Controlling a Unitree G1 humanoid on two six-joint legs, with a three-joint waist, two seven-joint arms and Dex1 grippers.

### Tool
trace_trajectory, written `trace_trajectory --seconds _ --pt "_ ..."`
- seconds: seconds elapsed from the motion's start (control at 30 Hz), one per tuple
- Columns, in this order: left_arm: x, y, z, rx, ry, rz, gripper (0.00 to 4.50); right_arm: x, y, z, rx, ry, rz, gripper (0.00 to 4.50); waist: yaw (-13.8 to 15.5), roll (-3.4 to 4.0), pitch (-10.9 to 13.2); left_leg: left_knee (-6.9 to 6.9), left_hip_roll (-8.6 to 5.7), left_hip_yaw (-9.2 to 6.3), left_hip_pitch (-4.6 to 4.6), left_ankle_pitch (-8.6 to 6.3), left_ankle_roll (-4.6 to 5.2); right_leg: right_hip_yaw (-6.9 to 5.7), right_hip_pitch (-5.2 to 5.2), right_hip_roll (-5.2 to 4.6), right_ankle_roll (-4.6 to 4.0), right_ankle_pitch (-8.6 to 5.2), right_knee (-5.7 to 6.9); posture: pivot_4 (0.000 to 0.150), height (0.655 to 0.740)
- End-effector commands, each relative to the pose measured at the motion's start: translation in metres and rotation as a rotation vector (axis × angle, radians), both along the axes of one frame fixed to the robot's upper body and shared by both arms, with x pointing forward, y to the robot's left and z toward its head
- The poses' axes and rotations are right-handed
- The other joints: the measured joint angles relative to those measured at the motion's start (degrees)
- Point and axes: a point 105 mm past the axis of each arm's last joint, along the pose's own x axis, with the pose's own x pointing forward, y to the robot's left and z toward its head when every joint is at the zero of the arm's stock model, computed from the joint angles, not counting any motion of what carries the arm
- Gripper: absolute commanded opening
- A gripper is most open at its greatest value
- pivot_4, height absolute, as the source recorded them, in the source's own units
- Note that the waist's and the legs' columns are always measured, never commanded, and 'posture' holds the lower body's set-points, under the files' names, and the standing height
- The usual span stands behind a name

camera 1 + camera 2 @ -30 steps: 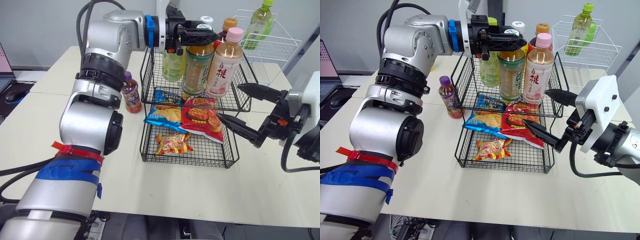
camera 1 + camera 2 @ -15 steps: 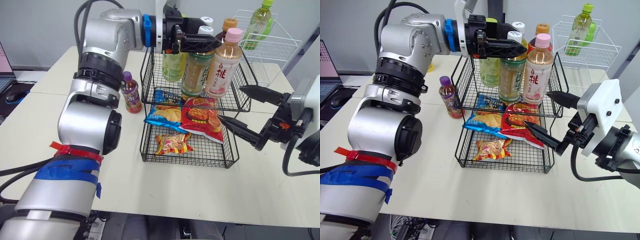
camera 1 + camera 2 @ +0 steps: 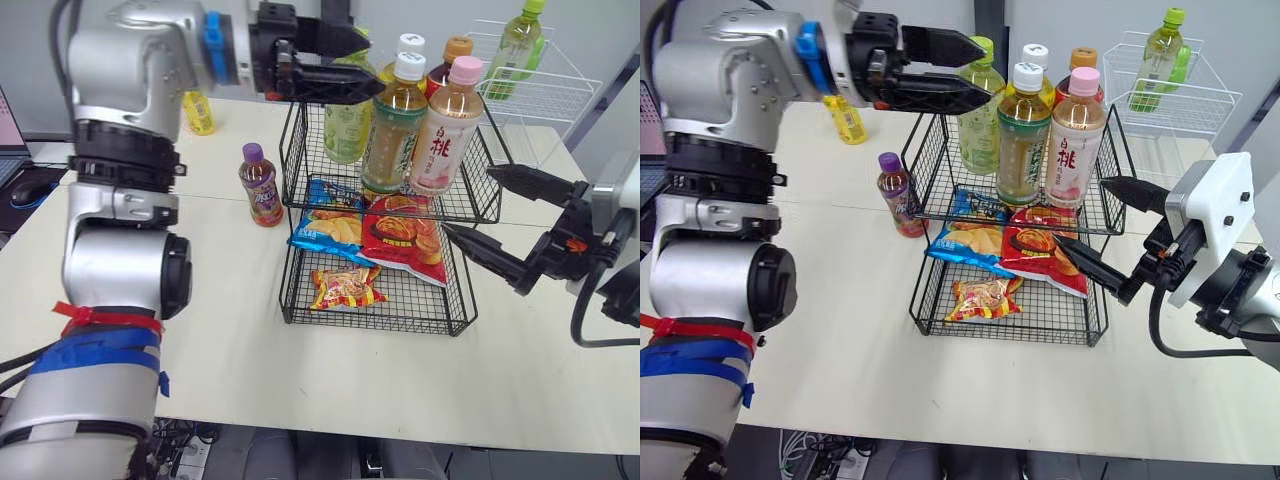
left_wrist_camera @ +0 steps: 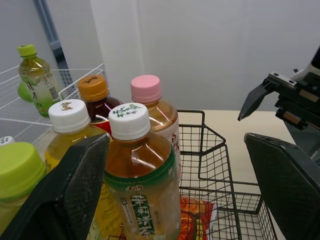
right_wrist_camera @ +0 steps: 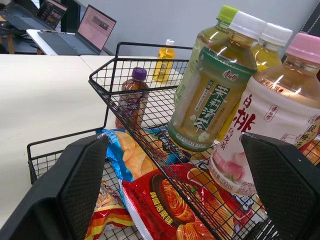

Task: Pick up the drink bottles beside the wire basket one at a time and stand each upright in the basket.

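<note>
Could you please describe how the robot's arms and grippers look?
The left arm is silver with black joints, a blue wrist ring, red tape and blue tape. The right arm has a white housing and black cable. The left gripper and right gripper each have two tapered black fingers.

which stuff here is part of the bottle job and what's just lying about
Job: black two-tier wire basket; small purple-capped bottle beside it; yellow bottle farther back; white-capped tea bottle in top tier.
Lying about: red crisp bag; white wire basket holding a green bottle; laptop.
</note>
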Motion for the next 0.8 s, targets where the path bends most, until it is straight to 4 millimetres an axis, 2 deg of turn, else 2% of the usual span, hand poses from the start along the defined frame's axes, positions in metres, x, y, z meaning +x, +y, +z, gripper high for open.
trace_trajectory --seconds 0.03,0.17,0.4,0.5,0.63,0.7,0.8 --pt "-0.012 0.017 0.015 -0.064 -0.048 0.048 4.48 -0.005 0.002 0.013 -0.003 -0.065 0.036 4.50 0.02 0.00 0.00 0.00 0.01 -0.01 0.02 0.00 0.00 0.00 0.02 0.00 0.00 0.00 0.01 0.150 0.6736" --pt "-0.015 0.054 0.008 -0.100 -0.048 0.192 4.48 -0.011 0.016 0.010 -0.008 -0.039 0.153 4.50 -0.08 0.03 -0.02 0.01 0.03 0.02 0.08 0.00 0.00 0.03 0.05 0.01 0.00 0.00 0.03 0.150 0.6736" --pt "-0.036 0.114 -0.018 -0.125 -0.050 0.446 4.48 -0.022 0.039 -0.004 -0.060 0.015 0.342 4.50 0.01 0.03 -0.02 0.02 0.09 -0.02 0.08 0.01 -0.01 -0.01 0.06 0.03 -0.01 0.00 0.03 0.150 0.6736" --pt "-0.043 0.139 -0.032 -0.125 -0.041 0.557 4.48 -0.024 0.045 -0.008 -0.074 0.029 0.396 4.50 0.08 0.03 -0.02 0.03 0.08 -0.02 0.09 0.01 -0.01 -0.03 0.07 -0.01 -0.01 0.00 0.04 0.150 0.6736" --pt "-0.051 0.183 -0.062 -0.179 0.021 0.737 4.48 -0.026 0.052 -0.011 -0.077 0.045 0.468 4.50 0.11 0.04 -0.03 0.03 0.06 0.01 0.14 0.01 -0.01 -0.03 0.09 -0.05 -0.01 0.00 0.05 0.150 0.6736" --pt "-0.056 0.192 -0.076 -0.186 0.052 0.769 4.48 -0.026 0.054 -0.012 -0.074 0.048 0.486 4.50 0.11 0.01 -0.05 0.03 0.10 0.00 0.14 0.01 -0.01 -0.06 0.08 -0.05 -0.01 0.00 0.05 0.150 0.6736" --pt "-0.056 0.192 -0.105 -0.155 0.085 0.797 4.48 -0.024 0.054 -0.010 -0.069 0.044 0.481 4.50 0.29 -0.01 -0.06 0.03 0.10 0.01 0.13 0.00 -0.01 -0.06 0.07 -0.07 -0.02 0.01 0.04 0.150 0.6736"
